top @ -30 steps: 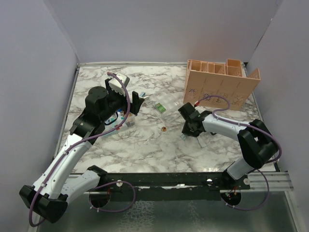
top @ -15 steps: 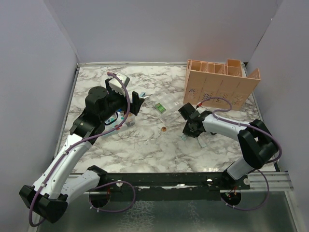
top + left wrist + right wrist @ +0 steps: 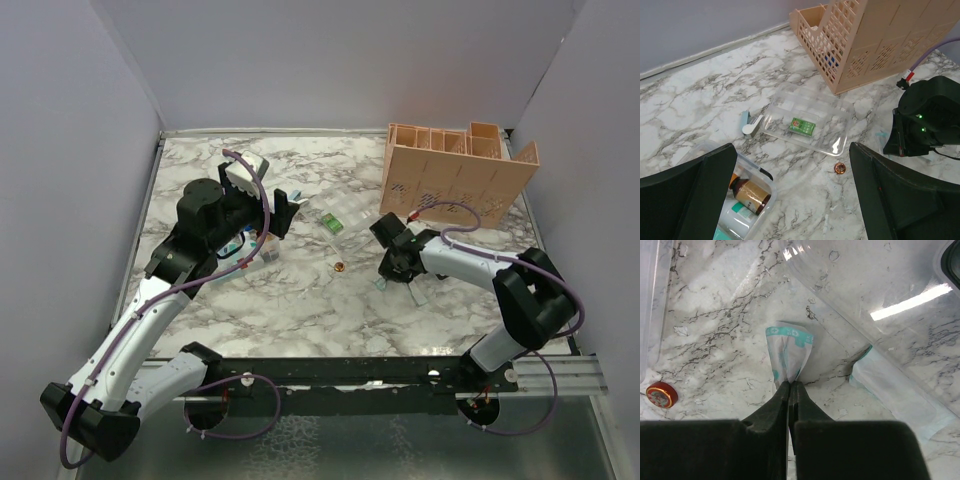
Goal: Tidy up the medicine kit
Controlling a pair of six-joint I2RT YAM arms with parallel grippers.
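The medicine kit, a clear box, lies open at the lower left of the left wrist view with a brown bottle and white packs inside. In the top view the kit sits under my left gripper. That left gripper hovers open above the table, holding nothing. A clear tray lies apart with a green packet in it. My right gripper is shut on the lower end of a white and teal sachet, low over the marble.
A second sachet lies right of the held one, partly under the lid's edge. A small copper-red cap rests on the marble, and a white and blue item sits left of the tray. The peach slotted organizer stands at the back right.
The right gripper's fingers have closed together onto the sachet. The left arm has stayed where it was, still open.
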